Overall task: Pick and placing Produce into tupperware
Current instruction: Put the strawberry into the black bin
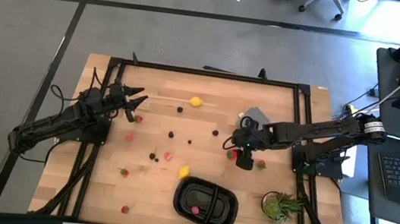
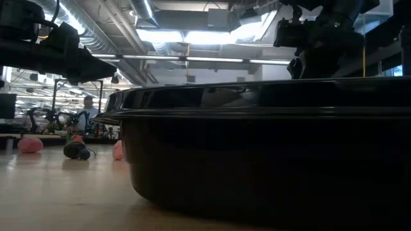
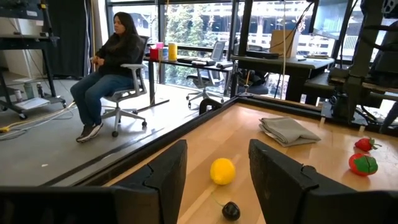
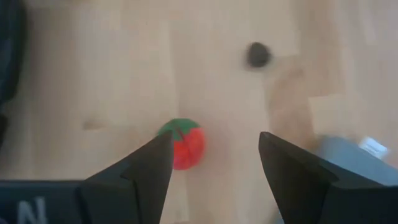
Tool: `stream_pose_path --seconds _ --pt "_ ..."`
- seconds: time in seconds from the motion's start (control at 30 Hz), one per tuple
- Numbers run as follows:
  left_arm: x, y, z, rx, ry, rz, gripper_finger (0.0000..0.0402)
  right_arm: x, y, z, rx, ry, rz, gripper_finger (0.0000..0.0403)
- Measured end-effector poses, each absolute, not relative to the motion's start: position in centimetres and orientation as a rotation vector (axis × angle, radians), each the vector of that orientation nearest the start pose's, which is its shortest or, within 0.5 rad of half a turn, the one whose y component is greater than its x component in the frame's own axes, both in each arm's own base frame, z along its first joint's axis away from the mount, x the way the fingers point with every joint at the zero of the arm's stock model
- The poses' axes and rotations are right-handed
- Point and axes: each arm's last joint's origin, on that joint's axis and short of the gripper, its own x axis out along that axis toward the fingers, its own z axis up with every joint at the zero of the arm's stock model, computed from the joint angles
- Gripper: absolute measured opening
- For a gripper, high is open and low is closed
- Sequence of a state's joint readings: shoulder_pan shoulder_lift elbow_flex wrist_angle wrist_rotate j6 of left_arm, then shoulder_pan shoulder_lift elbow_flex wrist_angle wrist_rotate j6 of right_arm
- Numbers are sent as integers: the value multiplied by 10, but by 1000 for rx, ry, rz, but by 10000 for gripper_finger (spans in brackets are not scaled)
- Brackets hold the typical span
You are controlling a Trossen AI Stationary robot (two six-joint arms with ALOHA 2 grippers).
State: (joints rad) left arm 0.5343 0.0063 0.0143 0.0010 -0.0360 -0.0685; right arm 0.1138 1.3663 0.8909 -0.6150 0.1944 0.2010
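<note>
right end effector [image 4: 214,158] open above strawberry [image 4: 183,143]; no legible writing.

Right claw [image 1: 235,153] over a strawberry [image 1: 233,156]; black tray [image 1: 206,204] holds one red piece [image 1: 195,210].

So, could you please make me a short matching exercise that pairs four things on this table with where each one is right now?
Things:
1. black tray
2. right gripper
3. left gripper
4. potted plant

Places:
A. at the table's left side, open, facing a yellow lemon
B. near the table's front edge, to the right of the tray
C. near the table's front edge, with one red piece inside
D. open directly above a red strawberry beside a folded grey cloth

Pairs: 1-C, 2-D, 3-A, 4-B
</note>
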Motion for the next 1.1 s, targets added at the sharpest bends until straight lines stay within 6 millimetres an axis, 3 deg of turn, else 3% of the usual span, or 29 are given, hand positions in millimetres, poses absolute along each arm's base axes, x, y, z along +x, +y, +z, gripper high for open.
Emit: stream_pose_path --seconds 0.23,0.63,0.83,1.1 --pt "83 50 170 -60 -44 569 165 253 22 217 32 1067 -255 250" --pt "83 50 170 -58 -51 570 165 255 22 218 68 1051 -270 368" --pt "83 50 170 -59 -50 570 165 258 30 217 179 1024 -285 374" --pt "83 50 169 -62 -37 570 165 272 45 184 97 1133 -243 374"
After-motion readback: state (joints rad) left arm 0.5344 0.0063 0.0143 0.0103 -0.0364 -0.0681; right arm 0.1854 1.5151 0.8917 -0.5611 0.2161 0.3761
